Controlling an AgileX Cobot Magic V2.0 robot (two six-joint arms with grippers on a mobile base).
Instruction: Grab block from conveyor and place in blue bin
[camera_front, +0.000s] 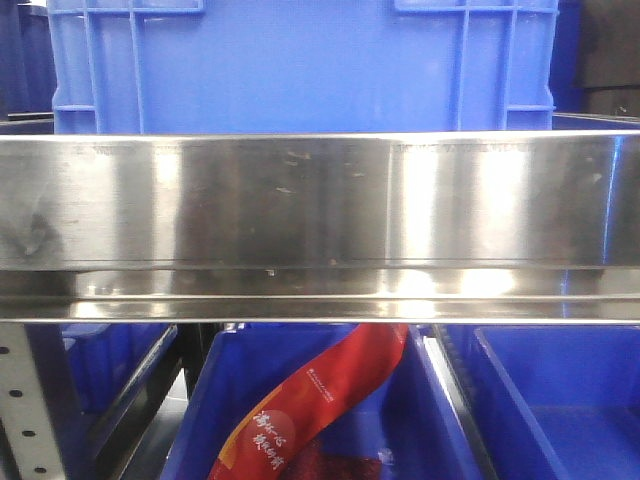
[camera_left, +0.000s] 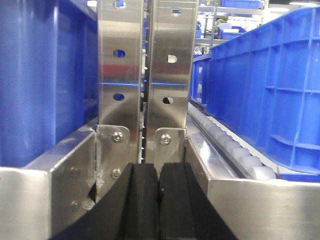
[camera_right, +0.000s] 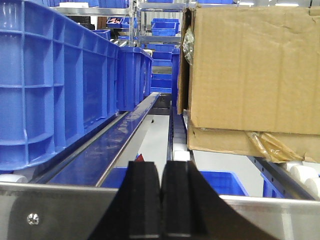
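No block shows in any view, and the dark grey conveyor belt is out of view. My left gripper (camera_left: 159, 170) is shut and empty, its black pads pressed together in front of two steel uprights (camera_left: 120, 65). My right gripper (camera_right: 161, 167) is shut and empty, above a steel rail (camera_right: 50, 210). In the front view an open blue bin (camera_front: 250, 370) sits below a wide steel beam (camera_front: 320, 200) and holds a red packet (camera_front: 330, 395). A second blue bin (camera_front: 560, 400) stands to its right. Neither gripper shows in the front view.
A large blue crate (camera_front: 300, 60) stands behind the beam. Blue crates (camera_left: 270, 85) flank a white roller track (camera_left: 235, 150) in the left wrist view. In the right wrist view, blue crates (camera_right: 50, 85) line the left and a cardboard box (camera_right: 250, 70) sits on rollers at right.
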